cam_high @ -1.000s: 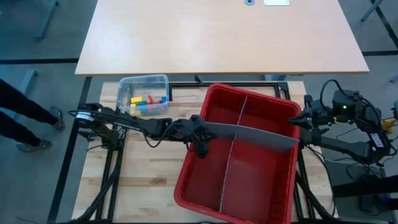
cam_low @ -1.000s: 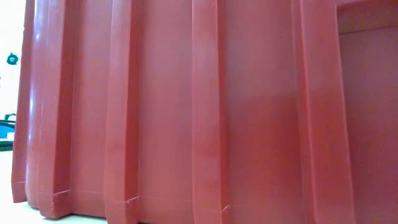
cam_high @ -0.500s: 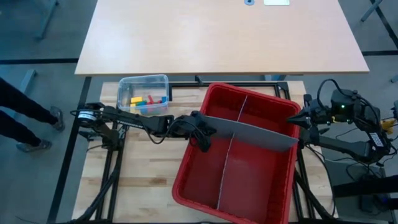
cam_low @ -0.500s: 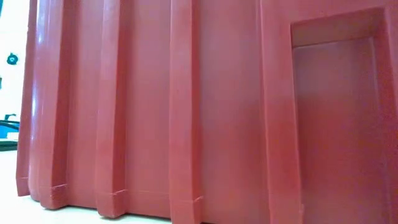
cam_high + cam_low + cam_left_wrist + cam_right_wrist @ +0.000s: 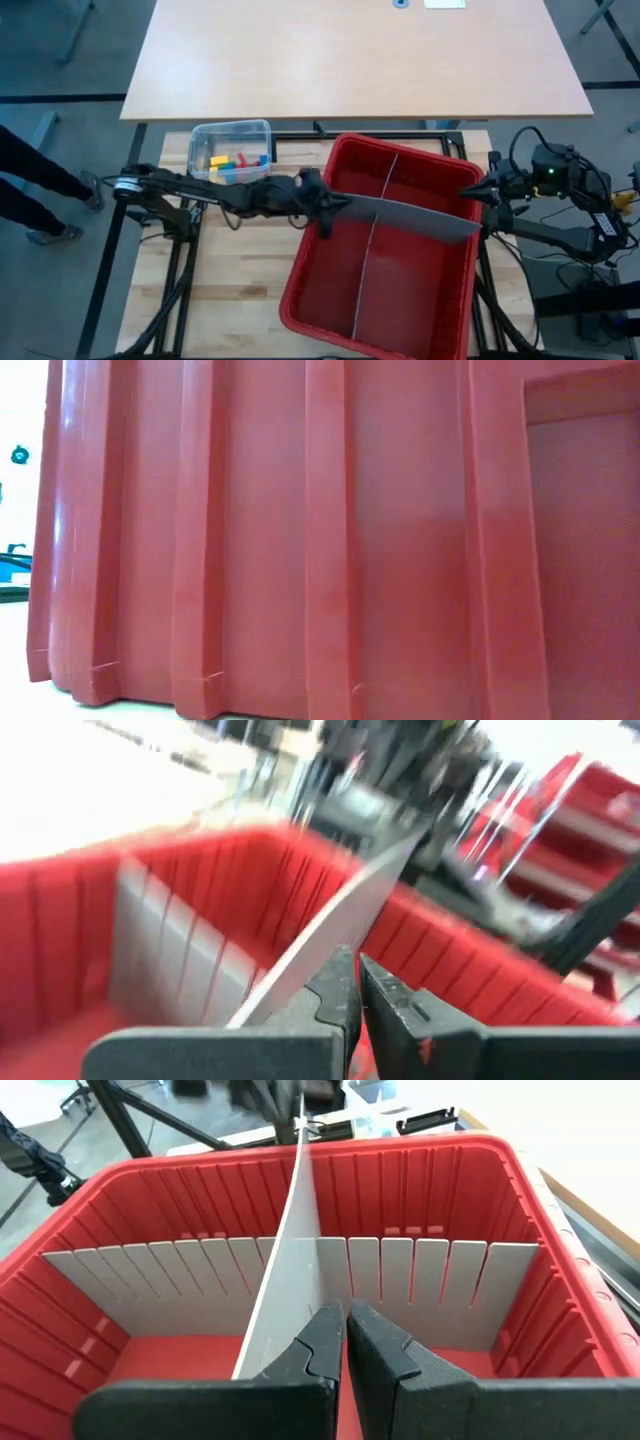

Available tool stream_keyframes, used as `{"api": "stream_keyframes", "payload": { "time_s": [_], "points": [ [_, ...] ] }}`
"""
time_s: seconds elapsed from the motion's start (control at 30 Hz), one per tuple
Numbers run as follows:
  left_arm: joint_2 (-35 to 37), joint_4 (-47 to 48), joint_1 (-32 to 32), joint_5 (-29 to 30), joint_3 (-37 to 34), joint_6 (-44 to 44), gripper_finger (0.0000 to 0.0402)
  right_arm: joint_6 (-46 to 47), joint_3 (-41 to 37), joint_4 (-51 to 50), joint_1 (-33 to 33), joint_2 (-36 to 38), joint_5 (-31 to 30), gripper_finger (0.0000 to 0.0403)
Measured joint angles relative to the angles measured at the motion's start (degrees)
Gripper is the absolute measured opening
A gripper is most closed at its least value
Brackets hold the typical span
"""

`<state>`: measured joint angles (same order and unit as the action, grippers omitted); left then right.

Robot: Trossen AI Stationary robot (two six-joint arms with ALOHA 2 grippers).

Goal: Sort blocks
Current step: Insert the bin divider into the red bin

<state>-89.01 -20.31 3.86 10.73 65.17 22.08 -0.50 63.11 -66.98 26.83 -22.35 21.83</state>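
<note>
Since 1 s ago left gripper [image 5: 327, 210] rose w/ the red bin [image 5: 300, 300] shifting — both jaws clamped on grey divider [image 5: 420, 217], right gripper [image 5: 484, 194] opposite; blocks [image 5: 237, 162] in clear tub [image 5: 200, 135] — light, hard, slick, pinch flat sides.

Blocks [image 5: 234, 163]: small red, yellow, green, blue pieces heaped together inside clear tub [image 5: 201, 139].

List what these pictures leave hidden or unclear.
- Low view: the red bin fills the frame, hiding both arms and the table.
- High view: the blocks in the clear tub are too small to count or tell shapes.
- Left wrist view: motion blur smears the grey divider panel.
- High view: the bin's lower corner is cut off by the picture's edge.
</note>
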Motion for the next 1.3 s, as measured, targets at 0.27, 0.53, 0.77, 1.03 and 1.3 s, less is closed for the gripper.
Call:
{"api": "stream_keyframes", "payload": {
  "time_s": [0.27,0.53,0.77,1.03,1.3],
  "points": [
    [3.3,-0.2,-1.1,3.7,0.1,-7.0,0.0000,0.2,-0.3,0.0,0.0,0.0,0.0,0.0000],
    [1.3,10.0,-1.9,1.7,0.3,2.7,0.0000,0.6,-0.3,0.0,0.0,0.0,-0.7,0.0000],
    [0.7,10.8,-1.5,-1.7,0.3,5.5,0.0000,0.6,-0.3,0.7,0.0,0.0,-0.9,0.0000],
    [1.5,6.9,-1.5,-0.8,0.0,0.9,0.0000,1.4,-0.3,1.6,0.0,0.0,-0.9,0.0000],
    [-0.4,22.3,-1.4,-1.2,-0.1,10.0,0.0000,1.5,-0.3,1.6,0.0,0.0,-0.9,0.0000]
  ]
}}
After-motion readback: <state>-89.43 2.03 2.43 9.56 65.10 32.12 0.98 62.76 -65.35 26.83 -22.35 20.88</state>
